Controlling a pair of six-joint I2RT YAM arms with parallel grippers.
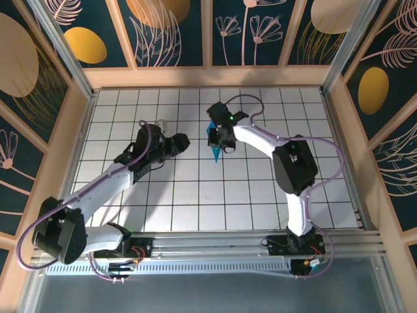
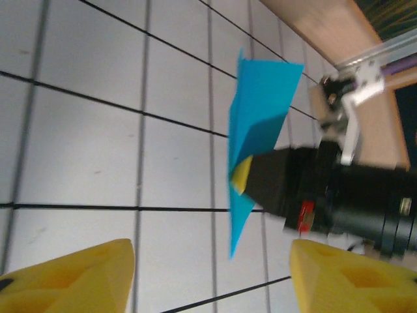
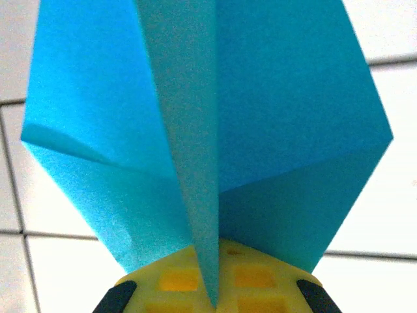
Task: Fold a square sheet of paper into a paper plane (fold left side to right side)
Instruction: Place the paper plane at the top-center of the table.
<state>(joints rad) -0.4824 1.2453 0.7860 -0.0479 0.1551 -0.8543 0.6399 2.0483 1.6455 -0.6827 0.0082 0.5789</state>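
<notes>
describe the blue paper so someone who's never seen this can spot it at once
Start at the white tiled table and follow the right arm out to the right gripper, near the table's middle. Pinched upright in it is the paper: a bright cyan, creased, pointed shape, the only blue thing among white tiles and black arms.

Leaf-patterned walls (image 1: 176, 32) enclose a white, perhaps tiled table (image 1: 195, 202).

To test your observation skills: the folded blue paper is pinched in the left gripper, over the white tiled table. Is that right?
No. The right gripper pinches the folded blue paper over the white tiled table; the left gripper stands open, apart from it. The left wrist view shows this.
</notes>
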